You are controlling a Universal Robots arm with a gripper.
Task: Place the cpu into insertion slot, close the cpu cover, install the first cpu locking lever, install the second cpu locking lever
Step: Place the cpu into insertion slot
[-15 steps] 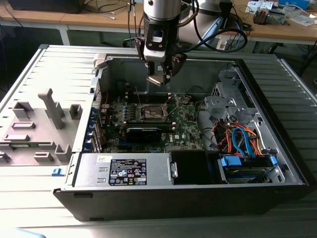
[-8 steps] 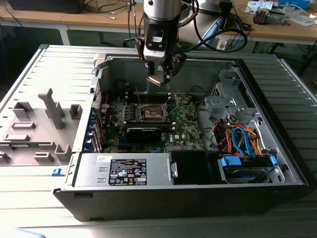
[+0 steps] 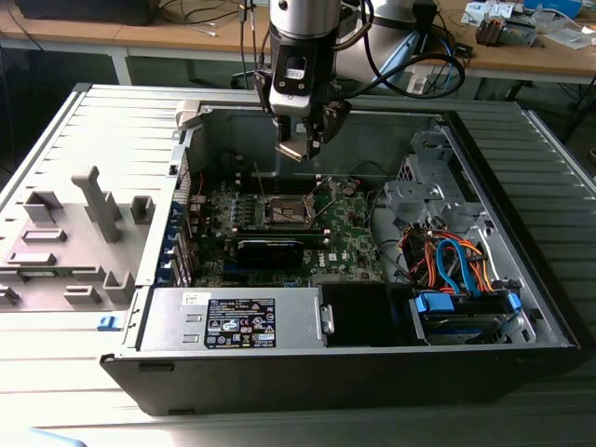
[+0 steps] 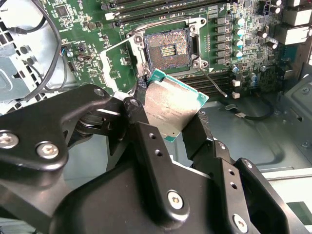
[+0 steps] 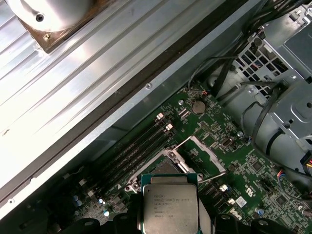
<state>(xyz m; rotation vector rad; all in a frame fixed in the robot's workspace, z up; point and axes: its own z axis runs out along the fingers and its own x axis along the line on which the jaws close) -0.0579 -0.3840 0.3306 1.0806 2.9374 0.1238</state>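
Black fingers [image 4: 146, 141], two of them, are clamped on opposite edges of the one cpu [image 4: 170, 105], so my gripper [image 4: 170, 122] is narrow and holding the chip. The cpu's silvery face shows in both wrist views, with a green rim around it. In the exterior view I see the gripper [image 3: 303, 140] up in the air with the cpu [image 3: 291, 149] tilted, well above the board and apart from it. Below sits the single insertion slot [image 4: 168, 48], its dark centre bare. The one cpu cover [image 5: 209, 154] is swung open beside the slot [image 5: 163, 168]. I count two thin wire levers [image 4: 213, 79] standing off the socket. Around that lies the green circuit board [image 3: 354, 233], inside one open computer case [image 3: 521, 307], with a bundle of orange and blue cables [image 3: 447, 261] toward the exterior view's right.
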